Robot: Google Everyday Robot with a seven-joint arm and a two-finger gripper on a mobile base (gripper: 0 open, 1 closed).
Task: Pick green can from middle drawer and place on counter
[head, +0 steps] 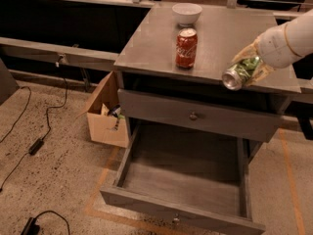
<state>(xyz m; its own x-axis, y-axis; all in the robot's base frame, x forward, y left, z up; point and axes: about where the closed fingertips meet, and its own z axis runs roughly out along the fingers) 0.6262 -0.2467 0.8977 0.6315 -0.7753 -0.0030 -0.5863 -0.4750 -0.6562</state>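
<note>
A cardboard box (105,119) sits on the floor at the left, just beside the cabinet. Next comes the middle drawer (186,180), pulled out at the bottom, and its floor is bare (no can in there now). On top is the surface (151,43). A red cola can (186,48) stands upright near its front edge, and a white bowl (187,12) sits behind it by the back edge.

At the right, the end effector (248,65) hangs over the front edge of the surface, near the front right corner. Its fingers are wrapped around the green can (240,72) and hold it tight. The can is tipped on its side, with a silver end pointing out to the front. It looks like it is up in the air, not resting on anything.

So I think the picking part is done. The putting-down part is left: the can needs to go further in over the surface, stand up straight, and be let go.
</note>
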